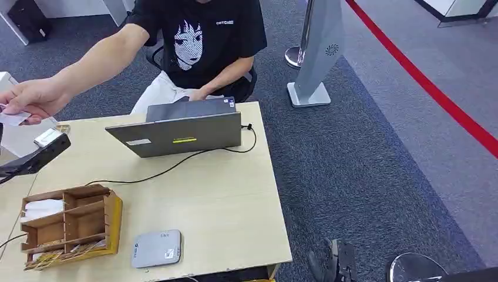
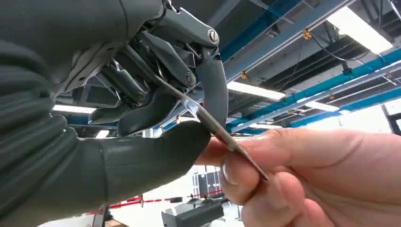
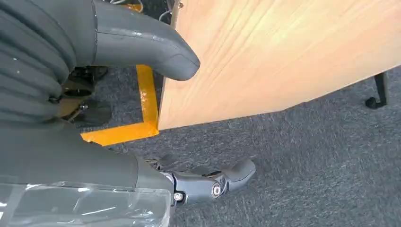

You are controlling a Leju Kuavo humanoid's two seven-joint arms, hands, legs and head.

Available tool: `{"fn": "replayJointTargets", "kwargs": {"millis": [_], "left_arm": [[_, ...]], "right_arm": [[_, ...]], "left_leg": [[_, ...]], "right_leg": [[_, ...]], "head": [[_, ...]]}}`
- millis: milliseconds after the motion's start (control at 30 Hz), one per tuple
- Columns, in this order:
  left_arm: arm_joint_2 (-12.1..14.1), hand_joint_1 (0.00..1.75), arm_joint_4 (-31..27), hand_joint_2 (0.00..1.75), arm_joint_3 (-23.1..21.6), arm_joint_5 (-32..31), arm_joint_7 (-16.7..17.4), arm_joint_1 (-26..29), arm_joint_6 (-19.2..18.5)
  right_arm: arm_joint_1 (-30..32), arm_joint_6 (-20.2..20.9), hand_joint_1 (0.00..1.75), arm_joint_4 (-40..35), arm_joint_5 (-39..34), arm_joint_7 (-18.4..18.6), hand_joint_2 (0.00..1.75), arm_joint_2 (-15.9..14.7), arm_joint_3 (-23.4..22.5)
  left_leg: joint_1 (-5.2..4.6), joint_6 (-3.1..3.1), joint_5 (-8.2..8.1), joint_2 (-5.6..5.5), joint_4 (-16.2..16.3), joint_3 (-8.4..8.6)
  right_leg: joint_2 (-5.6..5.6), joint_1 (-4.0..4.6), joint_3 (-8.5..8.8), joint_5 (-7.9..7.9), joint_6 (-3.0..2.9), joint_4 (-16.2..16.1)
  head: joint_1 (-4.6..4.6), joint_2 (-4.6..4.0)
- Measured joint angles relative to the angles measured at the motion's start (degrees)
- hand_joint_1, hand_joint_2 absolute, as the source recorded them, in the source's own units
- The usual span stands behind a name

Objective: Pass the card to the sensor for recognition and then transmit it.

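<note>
The thin white card [image 2: 235, 147] shows edge-on in the left wrist view, pinched between the thumb and dark fingers of my left hand [image 2: 156, 118]. A person's hand [image 2: 307, 175] grips the card's other end with thumb and finger. From the head view, that person [image 1: 199, 41] sits behind the table with an arm stretched to the far left, the hand [image 1: 35, 98] holding the card [image 1: 13, 117] just above the black sensor [image 1: 41, 150]. My right hand [image 1: 335, 261] hangs low beside the table, fingers apart and holding nothing [image 3: 108, 161].
On the wooden table [image 1: 223, 200] stand a grey laptop [image 1: 182, 134] with a black cable, a wooden sorting box [image 1: 70, 226] and a flat grey device [image 1: 155, 248]. A silver stand [image 1: 317, 53] and red barrier belt are to the right.
</note>
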Motion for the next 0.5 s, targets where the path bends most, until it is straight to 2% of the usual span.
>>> {"fn": "replayJointTargets", "kwargs": {"millis": [33, 400, 467, 500], "left_arm": [[0.00, 0.00, 0.00, 1.75, 0.00, 0.13, 0.00, 0.17, 0.00], [-0.33, 0.00, -0.02, 1.75, 0.00, 1.07, 0.02, 0.72, 0.35], [-1.92, 0.00, -2.90, 1.75, 0.04, 3.04, -0.89, 4.44, 3.88], [-3.24, 0.00, -8.07, 1.75, 1.34, 7.23, -3.47, 10.67, 8.80]], "right_arm": [[-0.01, -0.02, 0.00, 0.02, 0.00, 0.00, 1.75, -0.07, 0.07], [-0.01, -0.48, 0.00, 0.09, -0.09, -0.04, 1.75, -0.28, 0.24], [0.41, -1.31, 0.00, -0.13, -0.70, 0.02, 1.75, -0.37, 0.46], [1.47, -1.99, 0.00, -1.07, -1.16, 0.13, 1.75, -0.37, 0.41]], "left_leg": [[0.00, 0.00, 0.00, 0.02, 0.00, 0.01], [-0.01, 0.00, 0.00, 0.02, 0.00, 0.00], [-0.01, 0.00, -0.02, 0.03, 0.00, -0.02], [-0.02, 0.03, -0.04, 0.06, 0.00, -0.07]], "right_leg": [[0.01, 0.00, 0.00, 0.00, 0.00, 0.00], [0.02, 0.00, -0.02, 0.00, 0.00, 0.00], [0.03, -0.01, -0.02, 0.00, 0.00, 0.00], [0.08, -0.01, -0.08, -0.01, 0.00, -0.01]], "head": [[-0.02, 0.00], [-0.04, 0.00], [-0.02, 0.00], [-0.02, 0.00]]}}
